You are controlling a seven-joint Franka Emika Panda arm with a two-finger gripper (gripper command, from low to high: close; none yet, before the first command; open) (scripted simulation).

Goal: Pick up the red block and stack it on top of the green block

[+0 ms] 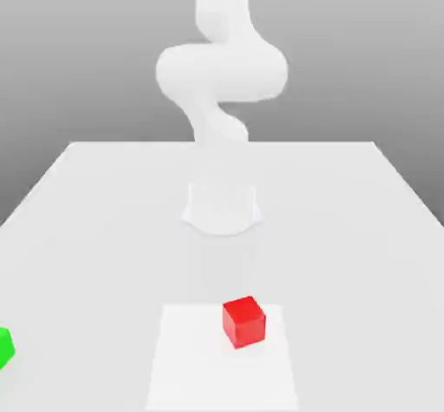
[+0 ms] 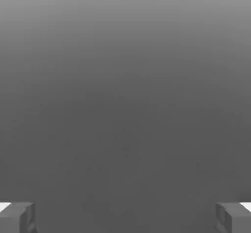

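The red block (image 1: pixel 244 321) sits on the white table (image 1: pixel 347 228) near its front edge, a little toward the exterior view's right of centre. The green block (image 1: pixel 4 347) lies at the exterior view's far left, cut off by the frame edge. The two cubes stand well apart. In the hand view my gripper (image 2: pixel 125 217) is open: its grey fingertips (image 2: pixel 17 218) stand far apart with nothing between them and a plain grey backdrop beyond. The white arm (image 1: pixel 221 72) rises behind the table's middle, high above both cubes.
The arm's round base (image 1: pixel 222 206) stands at the table's centre. A slightly lighter square patch (image 1: pixel 199 367) marks the surface under the red block. The table's edges slant outward on both sides of the exterior view.
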